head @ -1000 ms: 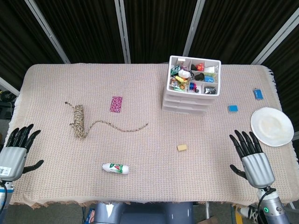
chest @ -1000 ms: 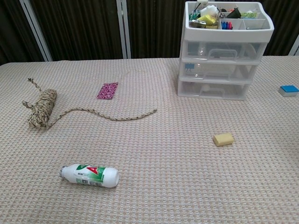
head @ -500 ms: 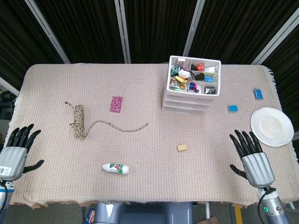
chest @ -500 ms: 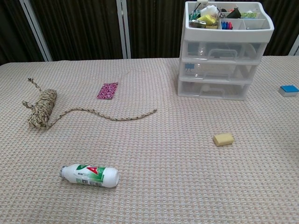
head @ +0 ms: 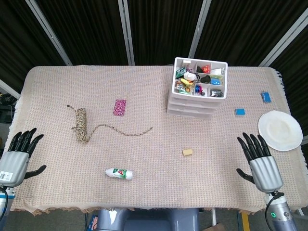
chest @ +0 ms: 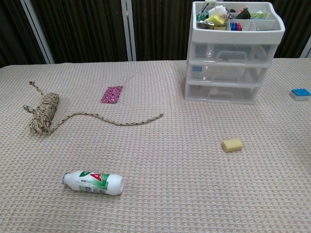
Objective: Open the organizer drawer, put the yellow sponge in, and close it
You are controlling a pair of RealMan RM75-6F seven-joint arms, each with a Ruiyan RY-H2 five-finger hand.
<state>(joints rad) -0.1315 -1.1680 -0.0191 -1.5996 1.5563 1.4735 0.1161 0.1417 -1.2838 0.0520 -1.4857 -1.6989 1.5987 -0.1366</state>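
Barely anything moved since a second ago: both hands essentially held still, objects unchanged. Right hand (head: 260, 162) and left hand (head: 18, 155) both empty, fingers spread, palms down at the near corners of the counter (head: 144, 86).

Organizer (head: 197, 88) sits far right of centre, all drawers shut, top tray full of clutter. Sponge (head: 187, 152) lies on the cloth in front of it, well apart, long axis roughly left-right in the chest view.

Key relation: sponge is forward-left of the right hand, organizer further ahead again; right hand is far nearer both. Left is well off across the counter.

Labels: bottle (chest: 93, 182) shows a red "A" on green/white; rest unreadable.
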